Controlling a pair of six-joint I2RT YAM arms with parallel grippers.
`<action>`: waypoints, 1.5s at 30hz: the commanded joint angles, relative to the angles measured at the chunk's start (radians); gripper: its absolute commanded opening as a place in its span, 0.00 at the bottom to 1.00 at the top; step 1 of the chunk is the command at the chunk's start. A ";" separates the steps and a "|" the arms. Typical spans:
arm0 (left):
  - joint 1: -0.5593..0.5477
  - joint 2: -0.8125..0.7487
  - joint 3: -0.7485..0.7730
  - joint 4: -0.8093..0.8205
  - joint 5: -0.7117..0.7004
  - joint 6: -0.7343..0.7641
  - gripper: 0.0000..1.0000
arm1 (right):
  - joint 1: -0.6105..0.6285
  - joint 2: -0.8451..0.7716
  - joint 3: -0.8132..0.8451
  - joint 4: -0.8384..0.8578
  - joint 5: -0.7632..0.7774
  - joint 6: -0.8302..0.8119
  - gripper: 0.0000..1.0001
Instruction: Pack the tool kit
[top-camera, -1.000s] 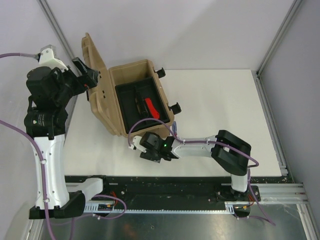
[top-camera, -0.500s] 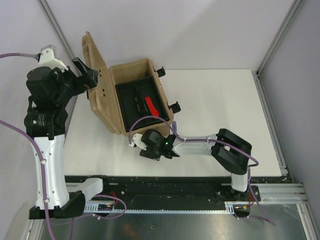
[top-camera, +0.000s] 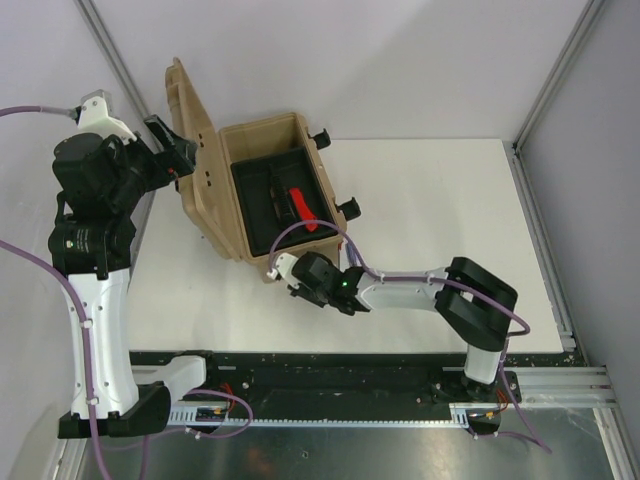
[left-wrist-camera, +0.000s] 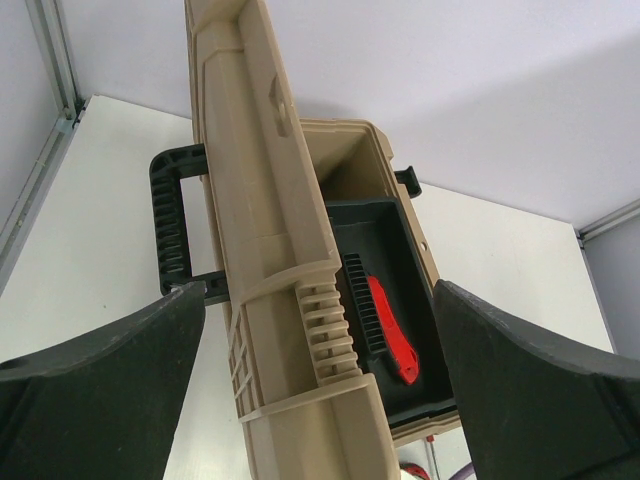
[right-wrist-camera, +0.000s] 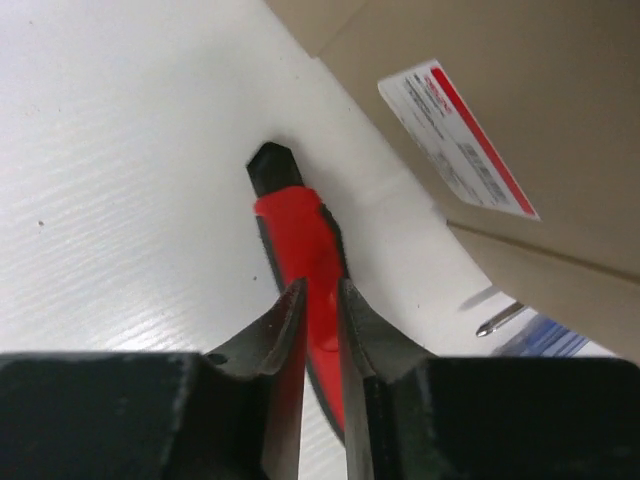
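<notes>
Right gripper (right-wrist-camera: 320, 290): my jaws just narrowed above red-handled tool (right-wrist-camera: 295, 225), toward tabletop's (top-camera: 430, 200) near edge.
Left gripper (left-wrist-camera: 320, 297): jaws wide, astride lid (left-wrist-camera: 255, 200).
Meaning: tool not yet ready for toolbox (top-camera: 225, 215).

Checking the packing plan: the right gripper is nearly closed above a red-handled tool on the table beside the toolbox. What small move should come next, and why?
Probably opening the jaws and lowering them around the tool. The right gripper is nearly closed above the red-handled tool, which lies on the table beside the toolbox wall; it must be gripped before it can rise above that wall to reach the black tray.
</notes>
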 joint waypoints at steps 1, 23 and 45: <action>-0.006 -0.014 0.003 0.018 -0.013 0.027 0.99 | -0.003 -0.083 -0.053 -0.016 -0.017 0.053 0.20; -0.005 -0.026 -0.010 0.017 -0.016 0.027 0.99 | -0.138 -0.131 -0.112 -0.032 -0.211 0.052 0.77; -0.005 -0.024 -0.006 0.018 -0.009 0.029 0.99 | -0.081 -0.170 -0.309 0.248 -0.053 0.140 0.77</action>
